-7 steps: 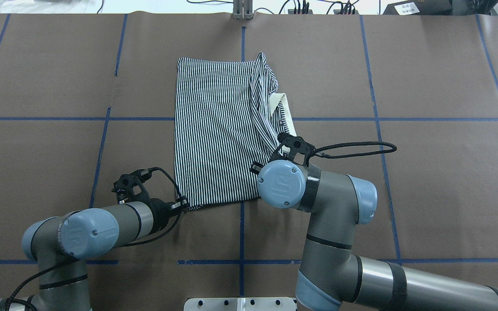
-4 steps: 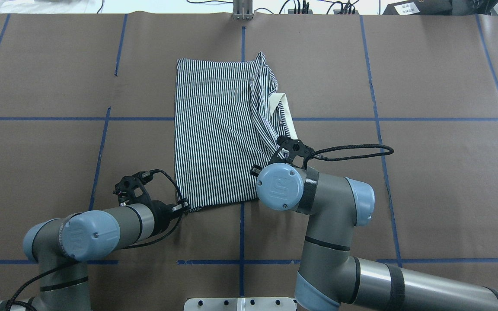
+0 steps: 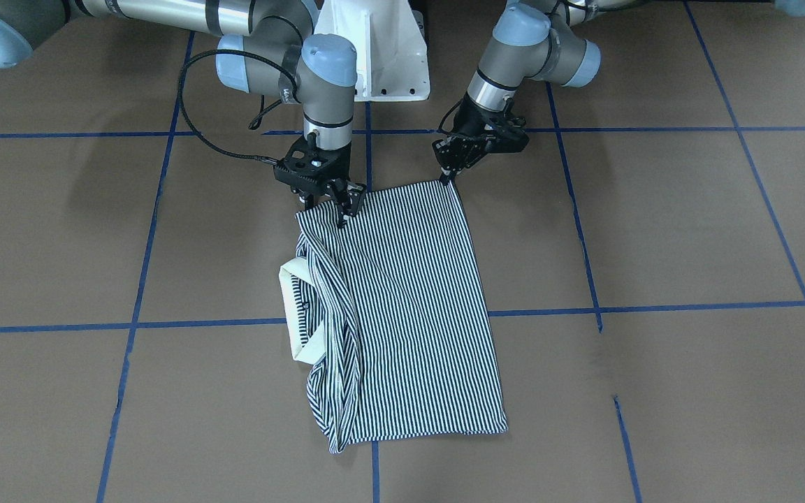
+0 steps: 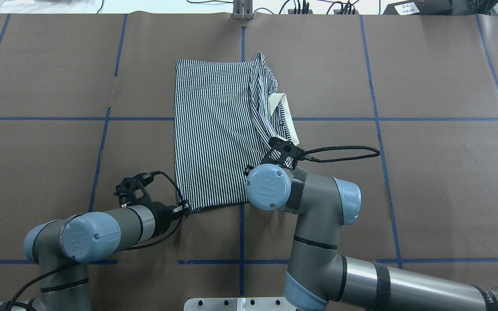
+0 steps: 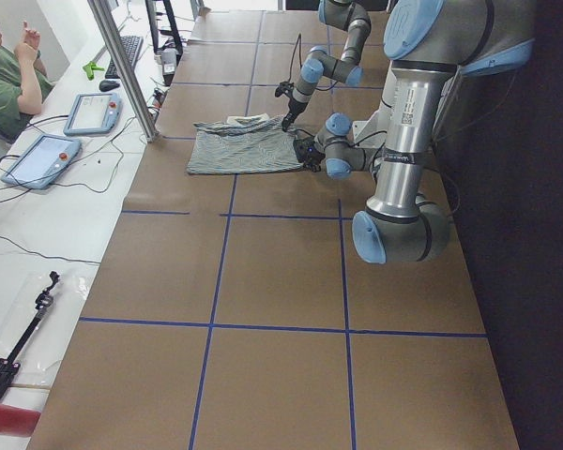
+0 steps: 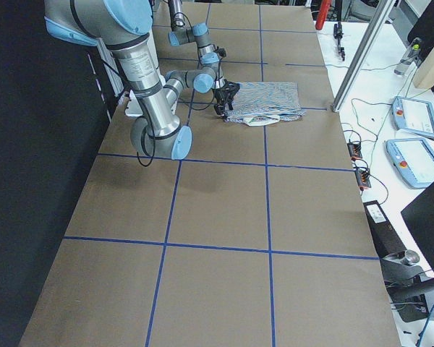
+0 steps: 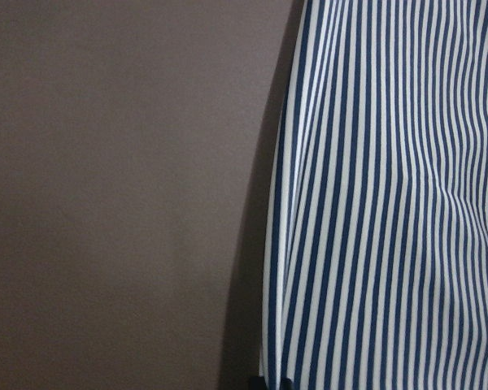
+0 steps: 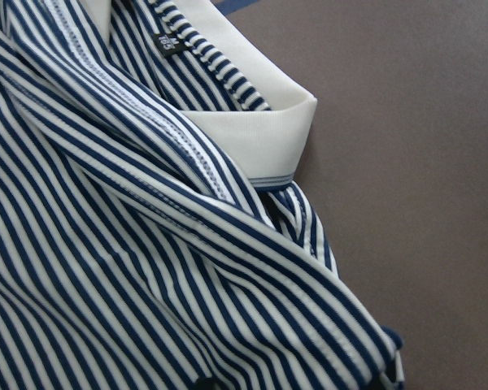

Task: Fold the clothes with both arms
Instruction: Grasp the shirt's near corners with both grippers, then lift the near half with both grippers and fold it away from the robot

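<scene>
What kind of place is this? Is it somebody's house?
Not a house; most likely a robot lab. A left arm and a right arm reach to a striped polo shirt, the table carries a blue tape grid, and control tablets with cables lie on a side bench.

The jointed, silver-grey tubular left arm (image 4: 136, 218) and its twin, the right arm (image 4: 318, 194), share one build: smooth metal tubes between thick grey elbow housings, each closed by round light blue caps (image 4: 267, 187) stamped with a raised logo and set with small screws. Thin black rings (image 4: 314, 242) circle the tubes at the joints, and a wider dark band on the right arm carries white lettering too small to read. A black braided cable (image 4: 344, 149) runs off each wrist. The black, angular, open-framed left hand (image 3: 451, 175) and right hand (image 3: 325, 208) have slim fingers. Both arms rise from a white pedestal base (image 3: 381, 49) with dark bolt holes.
</scene>
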`<action>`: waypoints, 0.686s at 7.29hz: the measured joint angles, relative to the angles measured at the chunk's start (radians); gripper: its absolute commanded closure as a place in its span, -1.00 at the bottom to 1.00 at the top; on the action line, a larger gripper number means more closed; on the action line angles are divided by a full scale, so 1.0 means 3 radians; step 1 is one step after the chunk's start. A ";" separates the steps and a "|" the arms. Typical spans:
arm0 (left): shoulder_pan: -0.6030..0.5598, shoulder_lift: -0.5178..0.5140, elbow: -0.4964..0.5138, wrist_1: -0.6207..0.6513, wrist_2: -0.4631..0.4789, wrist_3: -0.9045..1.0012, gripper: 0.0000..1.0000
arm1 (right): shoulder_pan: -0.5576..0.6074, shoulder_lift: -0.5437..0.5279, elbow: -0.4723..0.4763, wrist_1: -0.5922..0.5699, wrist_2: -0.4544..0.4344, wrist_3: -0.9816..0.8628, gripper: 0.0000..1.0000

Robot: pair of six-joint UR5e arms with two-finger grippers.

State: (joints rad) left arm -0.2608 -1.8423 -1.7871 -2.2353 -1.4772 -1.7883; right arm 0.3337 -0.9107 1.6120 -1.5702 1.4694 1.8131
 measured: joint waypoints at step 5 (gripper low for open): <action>-0.0006 0.0008 -0.0062 0.0016 -0.0008 0.0019 1.00 | 0.0014 -0.0064 0.0220 -0.0028 0.0005 -0.0020 1.00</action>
State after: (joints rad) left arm -0.2626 -1.8399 -1.8057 -2.2306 -1.4795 -1.7826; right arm 0.3379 -0.9300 1.6779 -1.5785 1.4710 1.8070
